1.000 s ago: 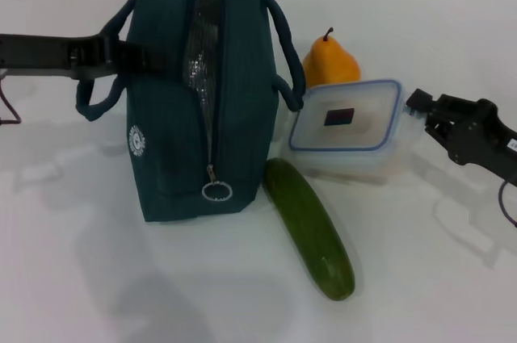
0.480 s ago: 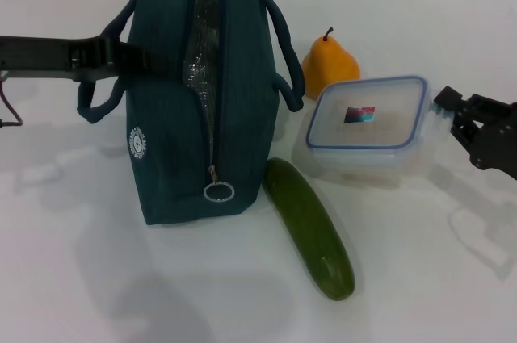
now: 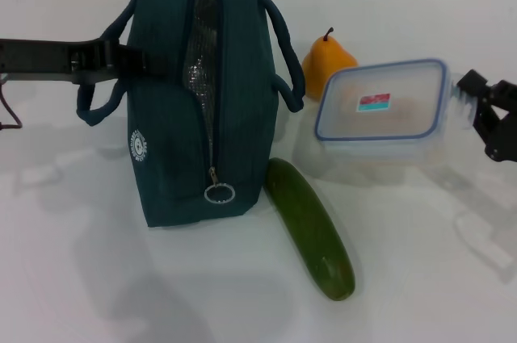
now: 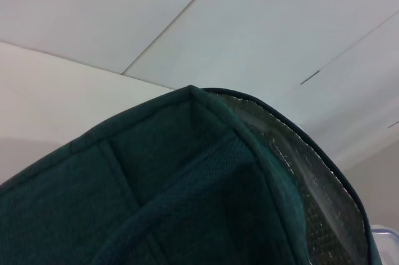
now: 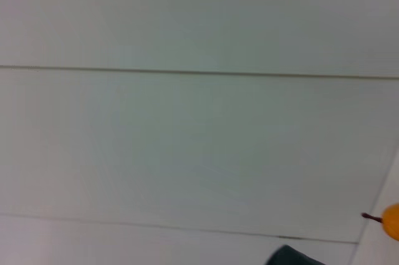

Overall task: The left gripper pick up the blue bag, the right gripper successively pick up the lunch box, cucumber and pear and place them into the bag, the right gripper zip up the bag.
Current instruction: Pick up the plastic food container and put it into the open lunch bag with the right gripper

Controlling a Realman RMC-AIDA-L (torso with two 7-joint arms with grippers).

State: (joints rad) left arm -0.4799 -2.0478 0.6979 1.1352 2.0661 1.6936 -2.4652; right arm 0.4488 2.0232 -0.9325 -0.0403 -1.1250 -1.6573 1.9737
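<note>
My right gripper (image 3: 467, 102) is at the right edge of the scene, clamped on the right end of the lunch box (image 3: 381, 109), which I hold lifted and tilted above the white table (image 3: 121, 278). Its blue-rimmed lid faces up with the small red-and-teal label showing. My left gripper (image 3: 137, 60) reaches in from the left and holds the blue bag (image 3: 206, 93) by its left side near 1 of its 2 loop handles; how far its fingers are closed I cannot tell. The bag stands upright, its zipper open and silver lining showing. The pear (image 3: 327, 60) sits behind the box, to the right of the bag. The cucumber (image 3: 309, 226) lies on the table, near and right of the bag.
</note>
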